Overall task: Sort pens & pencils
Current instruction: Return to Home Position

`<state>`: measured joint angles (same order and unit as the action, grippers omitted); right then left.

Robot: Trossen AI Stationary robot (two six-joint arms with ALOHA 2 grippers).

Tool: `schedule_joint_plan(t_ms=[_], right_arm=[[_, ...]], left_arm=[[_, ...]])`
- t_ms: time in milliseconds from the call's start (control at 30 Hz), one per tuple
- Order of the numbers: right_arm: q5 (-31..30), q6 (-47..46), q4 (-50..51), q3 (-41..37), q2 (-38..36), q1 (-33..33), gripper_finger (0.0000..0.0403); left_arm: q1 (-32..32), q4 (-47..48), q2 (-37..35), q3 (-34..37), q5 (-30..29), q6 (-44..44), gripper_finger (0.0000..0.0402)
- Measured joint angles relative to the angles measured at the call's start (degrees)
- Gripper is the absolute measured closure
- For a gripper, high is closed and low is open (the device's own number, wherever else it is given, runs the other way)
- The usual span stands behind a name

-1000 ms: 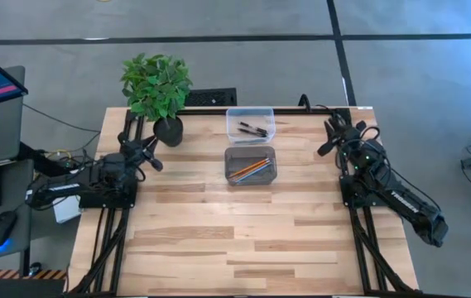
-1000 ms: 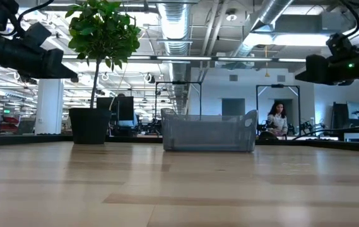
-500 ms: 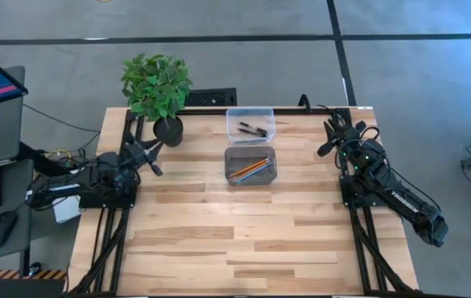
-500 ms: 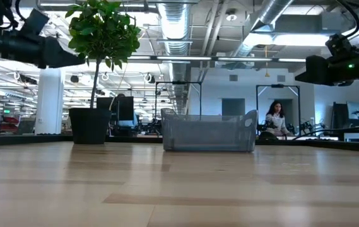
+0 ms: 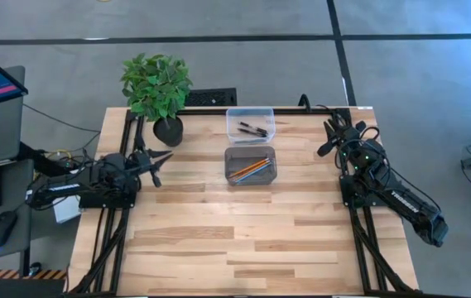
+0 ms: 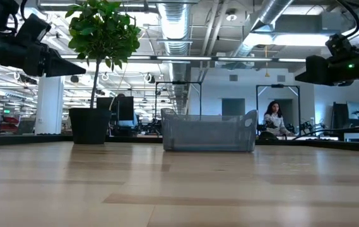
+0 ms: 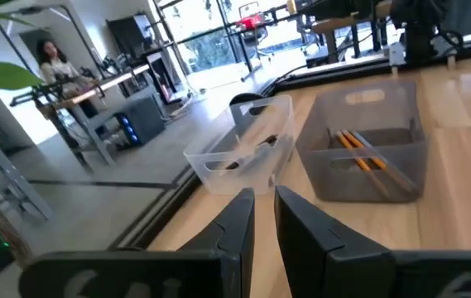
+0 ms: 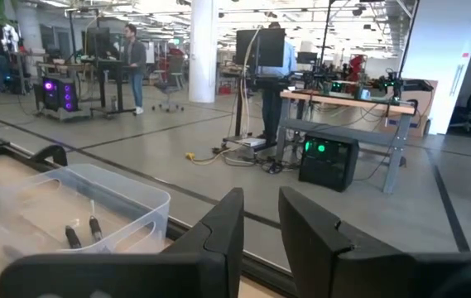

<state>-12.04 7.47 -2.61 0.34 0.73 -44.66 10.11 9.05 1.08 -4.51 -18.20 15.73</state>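
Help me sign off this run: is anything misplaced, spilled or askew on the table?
Nothing stands out. The pens lie in the clear bin, the pencils in the dark bin, none on the table. The plant stands upright. The left gripper and right gripper hold nothing, at the table's sides.

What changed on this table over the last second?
The left gripper shifted slightly beside the plant pot, edging toward the dark bin. Nothing was taken or let go. The right gripper, the pens in the clear bin and the pencils in the dark bin stayed put.
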Motion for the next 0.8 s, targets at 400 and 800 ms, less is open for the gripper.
schedule_joint_plan(t_ms=[400, 800], right_arm=[[0.0, 0.0, 0.0, 0.0, 0.0, 0.0, 0.0301], [0.0, 0.0, 0.0, 0.0, 0.0, 0.0, 0.0301]], left_arm=[[0.0, -12.0, -0.1, 0.2, 14.0, 3.1, 0.0359], [0.1, -30.0, -0.8, 3.9, 16.3, -3.9, 0.0358]])
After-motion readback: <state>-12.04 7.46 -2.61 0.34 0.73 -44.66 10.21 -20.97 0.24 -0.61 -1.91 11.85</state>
